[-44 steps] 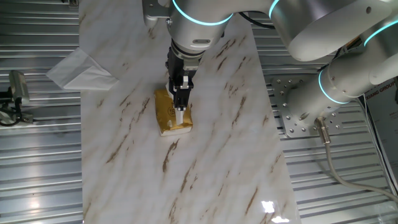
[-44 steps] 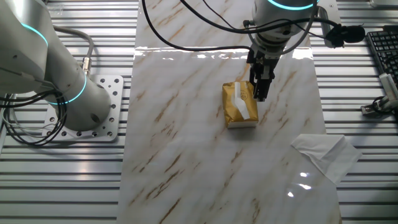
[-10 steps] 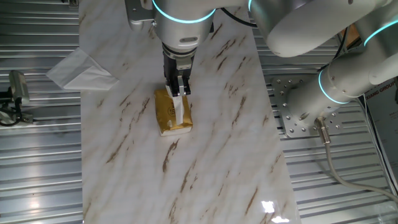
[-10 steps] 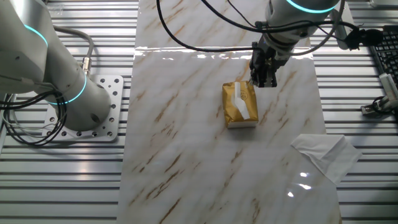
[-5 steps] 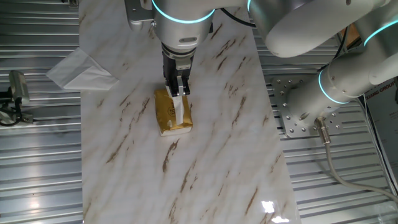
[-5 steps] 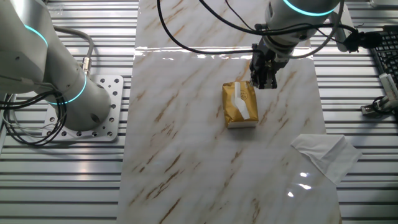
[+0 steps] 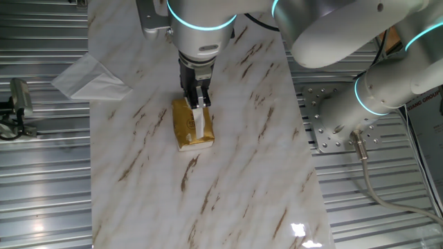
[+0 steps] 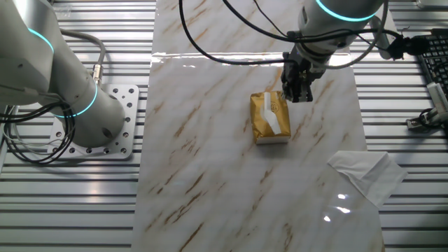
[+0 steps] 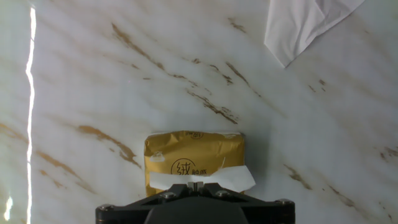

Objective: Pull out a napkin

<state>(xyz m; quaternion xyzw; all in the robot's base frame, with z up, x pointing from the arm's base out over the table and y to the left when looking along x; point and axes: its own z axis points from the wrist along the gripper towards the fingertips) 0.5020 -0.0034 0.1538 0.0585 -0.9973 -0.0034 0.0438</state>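
Note:
The yellow-gold packet [image 7: 192, 126] lies on the marble sheet; it also shows in the other fixed view [image 8: 269, 118] and the hand view [image 9: 193, 155]. The napkin [image 7: 199, 123] is a white strip that sticks out of the packet's top slot and lies flat along it [image 8: 274, 115] [image 9: 205, 178]. My gripper [image 7: 199, 104] hovers well above the packet. In the hand view its jaws [image 9: 196, 185] are pressed together at the strip's edge. I see no tissue lifted between them.
A larger white paper [image 7: 88, 77] with a pointed fold lies half off the marble sheet's edge [image 8: 366, 173] [image 9: 305, 25]. Ribbed metal table surrounds the sheet. My own arm's base [image 8: 91, 119] stands beside it. A small device [image 7: 19, 100] sits off the sheet.
Since 4.4 s ago my gripper has risen. Over the last second it has barely moved. The napkin strip lies as before.

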